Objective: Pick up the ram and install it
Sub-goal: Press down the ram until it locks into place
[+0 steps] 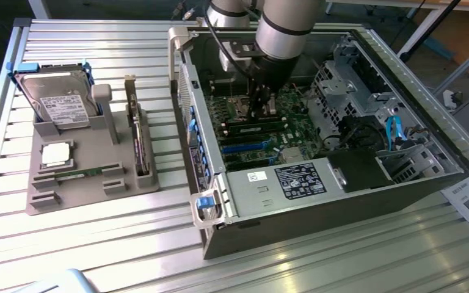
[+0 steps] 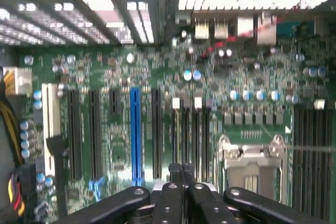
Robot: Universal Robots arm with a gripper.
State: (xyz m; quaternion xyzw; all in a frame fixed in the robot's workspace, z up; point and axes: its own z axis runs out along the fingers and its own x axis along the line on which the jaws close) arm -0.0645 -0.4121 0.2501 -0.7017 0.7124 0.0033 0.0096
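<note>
Ram [image 1: 78,176] — the thin green stick, as best I can tell — sits on edge in the grey tray [image 1: 88,152], well apart from the gripper [image 2: 181,174], whose fingers are pressed together over the motherboard [image 2: 157,77]; it looks light, stiff and fragile, best pinched by its long edges.

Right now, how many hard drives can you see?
1. The hard drive stands in the grey holder at the exterior view's left, outside the case; its bays may hide more.
</note>
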